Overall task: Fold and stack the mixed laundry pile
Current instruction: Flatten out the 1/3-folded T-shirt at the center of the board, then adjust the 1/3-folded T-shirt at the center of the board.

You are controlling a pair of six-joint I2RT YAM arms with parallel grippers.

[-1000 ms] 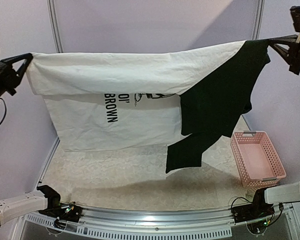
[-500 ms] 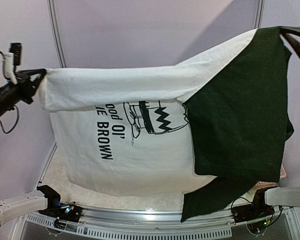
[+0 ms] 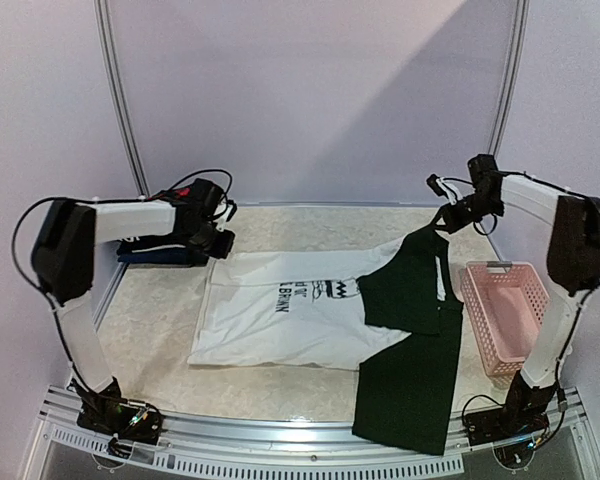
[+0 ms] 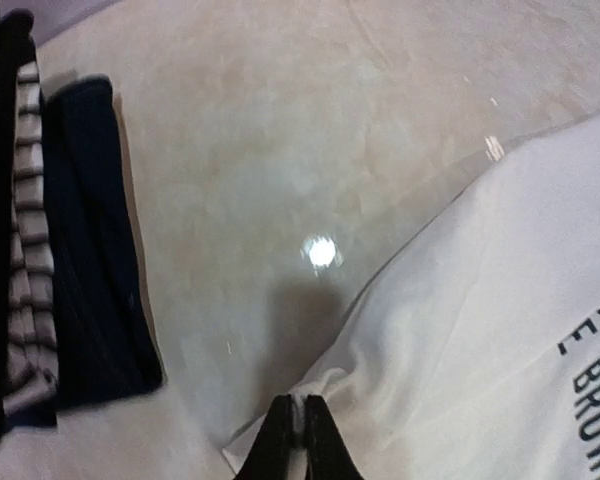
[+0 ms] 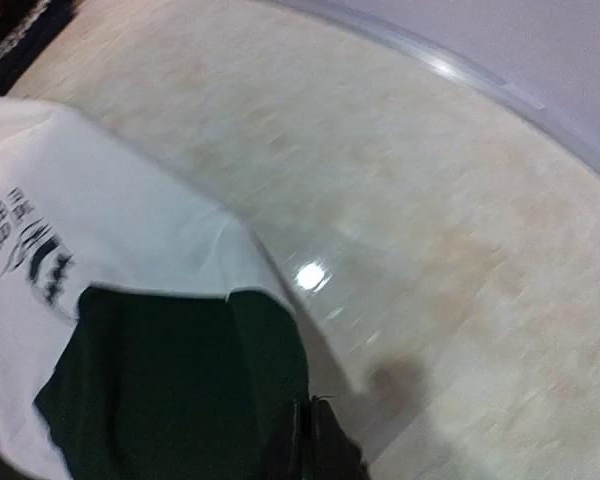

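Whereas it hung stretched in the air half a second ago, the white printed tee [image 3: 280, 320] now lies flat mid-frame. The left gripper [image 3: 221, 246] stays pinched on its upper-left corner, the right gripper [image 3: 446, 218] on its dark upper-right shoulder.

Left pincer [image 4: 298, 408] closed, right pincer [image 5: 308, 408] closed, both reaching far forward

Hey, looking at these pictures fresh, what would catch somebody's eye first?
The white printed tee lies spread across the middle of the table, one dark sleeve draping over the near edge. The left end effector pinches its far white corner, the right end effector its far dark shoulder. A pink basket sits at the right.
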